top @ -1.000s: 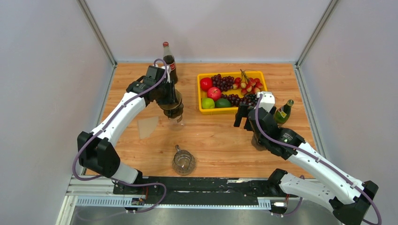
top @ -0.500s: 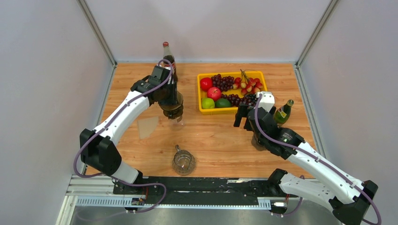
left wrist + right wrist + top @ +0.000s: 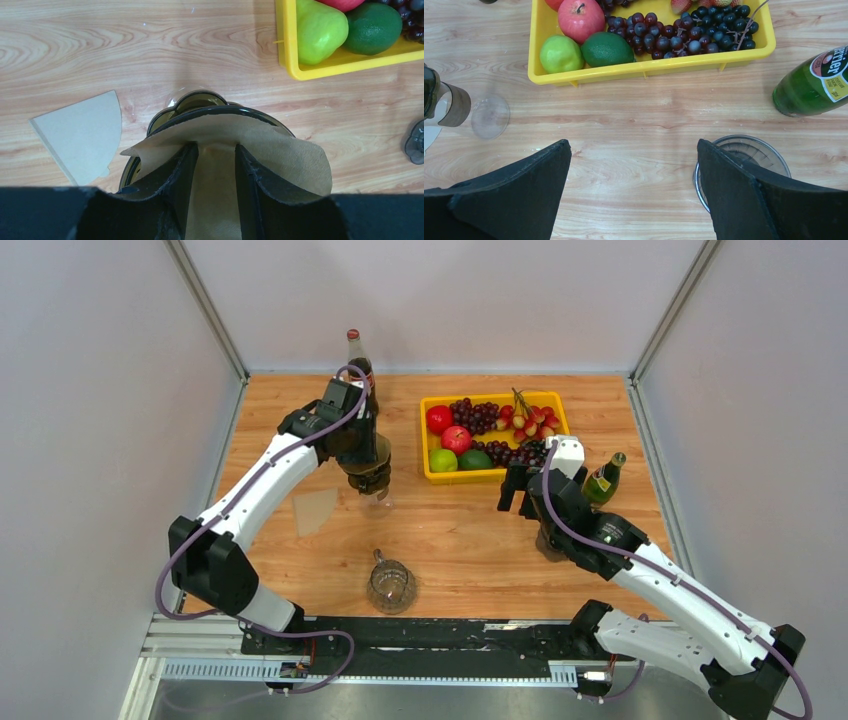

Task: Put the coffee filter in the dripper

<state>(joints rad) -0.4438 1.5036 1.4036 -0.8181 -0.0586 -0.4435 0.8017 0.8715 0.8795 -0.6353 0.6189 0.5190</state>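
My left gripper (image 3: 368, 459) (image 3: 216, 146) is partly open inside a brown paper coffee filter (image 3: 290, 155). The filter sits opened over the dark round rim of the dripper (image 3: 159, 122), with my fingertips down inside the cone. In the top view the glass dripper (image 3: 376, 503) stands on the wooden table just below that gripper. Its glass body also shows at the left edge of the right wrist view (image 3: 449, 102). My right gripper (image 3: 518, 490) (image 3: 634, 142) is open and empty above bare table, to the right.
A second flat filter (image 3: 315, 510) (image 3: 82, 132) lies left of the dripper. A glass carafe (image 3: 391, 586) stands near the front. A yellow fruit tray (image 3: 497, 476) (image 3: 649, 70), a cola bottle (image 3: 358, 365), a green bottle (image 3: 604, 480) (image 3: 814, 82) and a round glass piece (image 3: 749, 150) are nearby.
My left arm shifted slightly right and back a second ago and has since stayed still over the dripper. The right arm has not moved.
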